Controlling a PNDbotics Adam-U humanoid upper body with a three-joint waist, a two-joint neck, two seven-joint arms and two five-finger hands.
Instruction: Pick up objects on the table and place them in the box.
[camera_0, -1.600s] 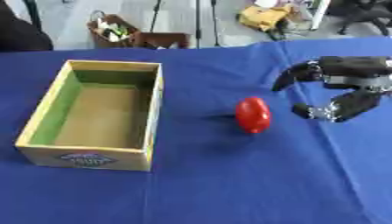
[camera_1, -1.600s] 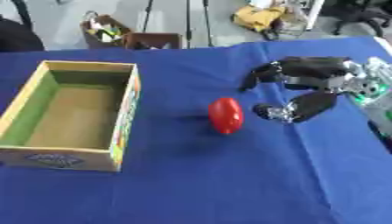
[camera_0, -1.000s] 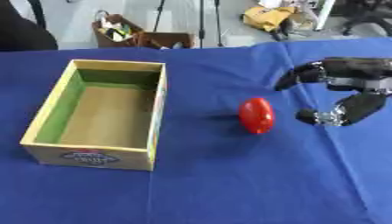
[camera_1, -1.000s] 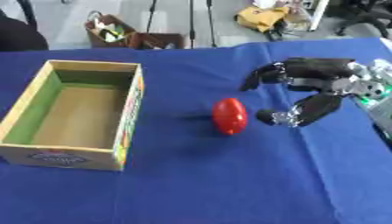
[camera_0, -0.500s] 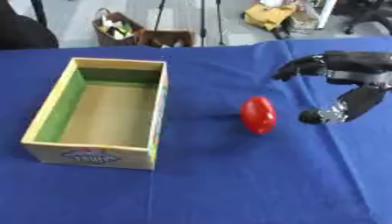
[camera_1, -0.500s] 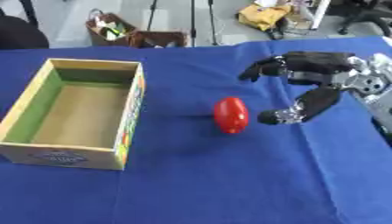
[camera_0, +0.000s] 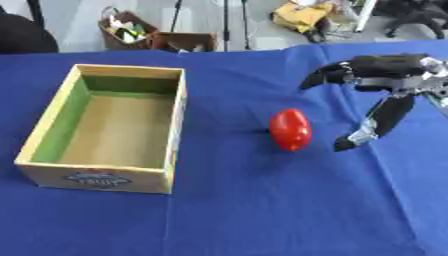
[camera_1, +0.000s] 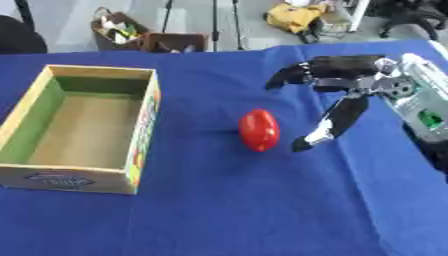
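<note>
— Fingers (camera_0: 322, 79) spread wide, nothing held; thumb hanging down at about 3 o'clock of the red egg-shaped object (camera_0: 290, 129), close but apart from it.

— And the object?

— Lying on the blue counter (camera_0: 262, 210), long axis running roughly 12 to 6, well apart from the cardboard box (camera_0: 171, 150), which sits out at its 9 o'clock, open and showing nothing inside.

— Best way to take it?

— Probably by shifting the right hand (camera_0: 385, 75) toward 9 o'clock until the object sits between thumb and fingers, then lowering before closing. Closing across the narrow middle, not the rounded ends, likely wise: smooth and rounded, so liable to roll or squirt out if pinched off-centre. Worth avoiding a nudge from the thumb tip on the way in.

— Pose of the arm?

— Entering from the 3 o'clock edge, hand raised over the counter, palm turned toward the object, fingers arched out over the 1 o'clock side, thumb stretched down toward the cloth. The thumb tip does not touch the counter.

— Left hand?

— Not visible in either view.
</note>
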